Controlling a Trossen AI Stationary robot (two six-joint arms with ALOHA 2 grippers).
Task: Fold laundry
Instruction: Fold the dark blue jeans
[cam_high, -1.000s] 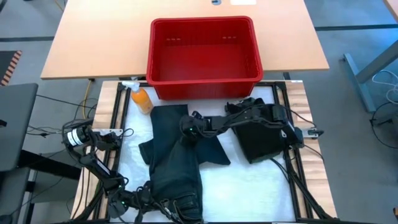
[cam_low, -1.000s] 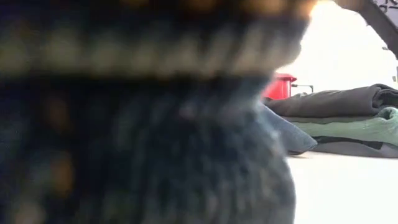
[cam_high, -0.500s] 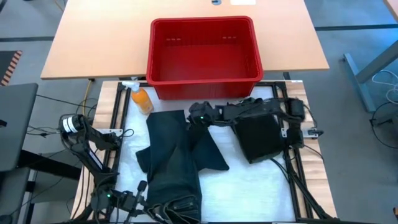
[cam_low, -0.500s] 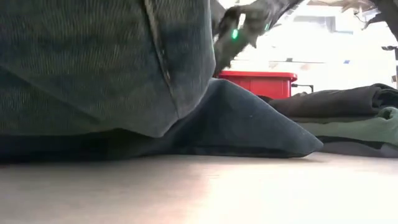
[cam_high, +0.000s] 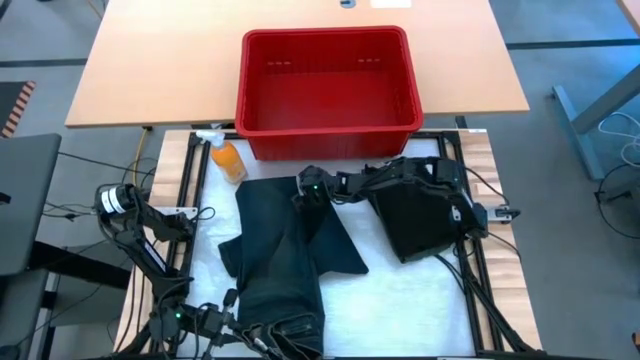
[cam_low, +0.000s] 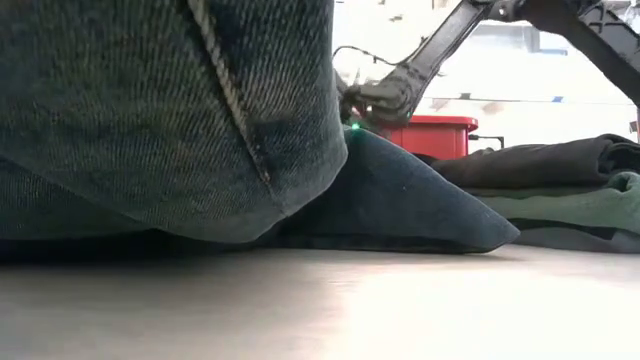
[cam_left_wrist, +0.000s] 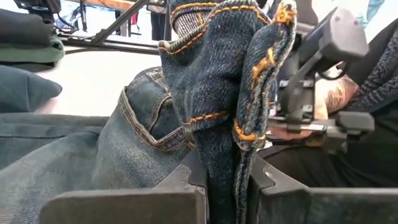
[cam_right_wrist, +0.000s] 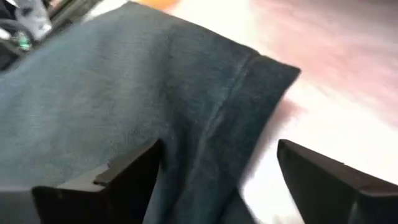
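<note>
A pair of dark blue jeans (cam_high: 280, 250) lies lengthwise on the white mat. Its leg ends are near the red basket (cam_high: 330, 125) and its waist is at the near edge. My left gripper (cam_left_wrist: 227, 186) is at the near edge and is shut on the bunched waist. In the low view the raised waist (cam_low: 170, 110) fills the foreground. My right gripper (cam_high: 310, 187) stands open over the jeans' far end, its fingers either side of a leg's hem corner (cam_right_wrist: 261, 68). Whether they touch the cloth I cannot tell. One leg lies spread out toward the right (cam_high: 340, 245). My left gripper pinches the jeans' waistband (cam_left_wrist: 227, 134), bunched into several layers with orange stitching, between its two fingers (cam_left_wrist: 186, 180). The fingers come in about level from the table's near left. The waist end is lifted off the table, while the legs lie on the mat.
A folded stack of dark and green garments (cam_high: 415, 220) sits at the right of the mat, and shows too in the low view (cam_low: 570, 190). An orange bottle (cam_high: 228, 160) lies at the far left, beside the basket. Metal frame rails (cam_high: 185, 200) border the mat.
My right gripper has opened and moved toward the far edge, so it now stands over the jeans' leg end. My left gripper has risen with the waistband, which is now lifted off the table at the near edge.
</note>
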